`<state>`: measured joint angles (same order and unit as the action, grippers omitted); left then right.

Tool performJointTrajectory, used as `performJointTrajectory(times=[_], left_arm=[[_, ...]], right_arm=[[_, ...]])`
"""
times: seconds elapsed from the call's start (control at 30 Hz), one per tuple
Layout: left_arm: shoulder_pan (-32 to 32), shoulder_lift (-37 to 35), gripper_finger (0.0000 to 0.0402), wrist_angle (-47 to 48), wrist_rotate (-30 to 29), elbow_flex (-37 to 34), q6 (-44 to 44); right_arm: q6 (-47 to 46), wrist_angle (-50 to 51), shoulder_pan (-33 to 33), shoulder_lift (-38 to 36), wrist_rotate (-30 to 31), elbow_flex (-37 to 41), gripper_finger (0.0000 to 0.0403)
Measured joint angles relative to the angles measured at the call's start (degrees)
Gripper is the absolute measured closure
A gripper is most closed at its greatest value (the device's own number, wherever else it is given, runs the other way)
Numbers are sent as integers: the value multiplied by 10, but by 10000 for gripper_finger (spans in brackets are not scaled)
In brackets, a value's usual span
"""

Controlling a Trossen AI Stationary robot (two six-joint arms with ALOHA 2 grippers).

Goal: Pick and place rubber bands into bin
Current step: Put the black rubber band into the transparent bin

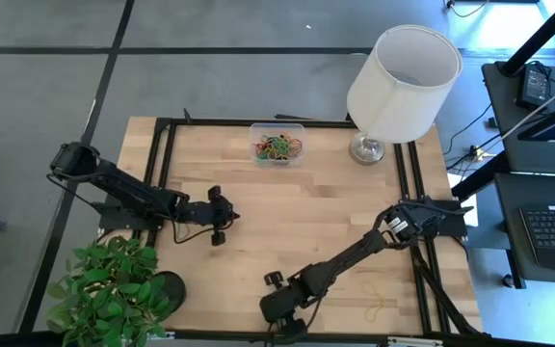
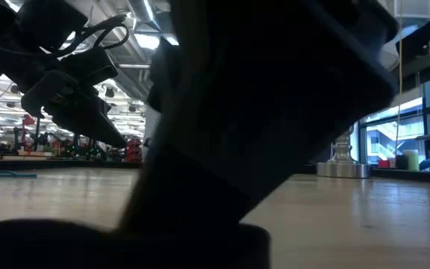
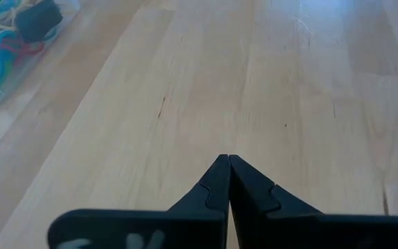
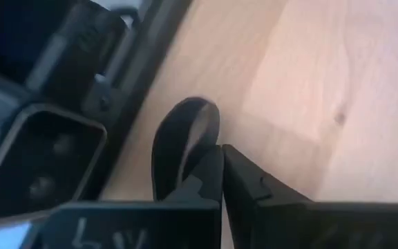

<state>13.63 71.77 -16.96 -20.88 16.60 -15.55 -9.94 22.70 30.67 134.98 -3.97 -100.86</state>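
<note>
The clear bin (image 1: 277, 145) stands at the table's far edge with several coloured rubber bands (image 1: 277, 148) inside; it also shows in the left wrist view (image 3: 12, 48). My left gripper (image 1: 233, 219) (image 3: 229, 158) hovers shut over bare wood left of centre, holding nothing. My right gripper (image 1: 283, 330) (image 4: 222, 149) is down at the table's near edge, shut, with a black rubber band (image 4: 185, 131) at its tips. A yellow rubber band (image 1: 379, 310) lies flat on the wood to the right of it. My right gripper has the black rubber band caught between its two fingertips (image 4: 209, 166), coming from above on a slant toward the near edge. The band's free loop (image 4: 192, 111) bulges out beside one finger, on the wood. The finger hides the exact place of the pinch.
A white lampshade (image 1: 403, 82) on a metal foot (image 1: 366, 148) stands at the far right. A potted plant (image 1: 114, 289) is at the near left corner. A black frame rail (image 4: 81, 83) runs along the near edge, right beside my right gripper.
</note>
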Motion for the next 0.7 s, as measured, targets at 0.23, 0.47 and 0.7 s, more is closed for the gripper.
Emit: performJointTrajectory(times=[0.23, 0.47, 0.7], left_arm=[[0, 0, 399, 2, 0, 0, -2], [0, 0, 400, 2, 0, 0, -2], [0, 0, 401, 2, 0, 0, -1]], right_arm=[[14, 67, -13, -20, 67, 1, 400], [-3, 103, -22, -46, 101, 3, 399], [-28, 42, -21, -52, 32, 1, 373]])
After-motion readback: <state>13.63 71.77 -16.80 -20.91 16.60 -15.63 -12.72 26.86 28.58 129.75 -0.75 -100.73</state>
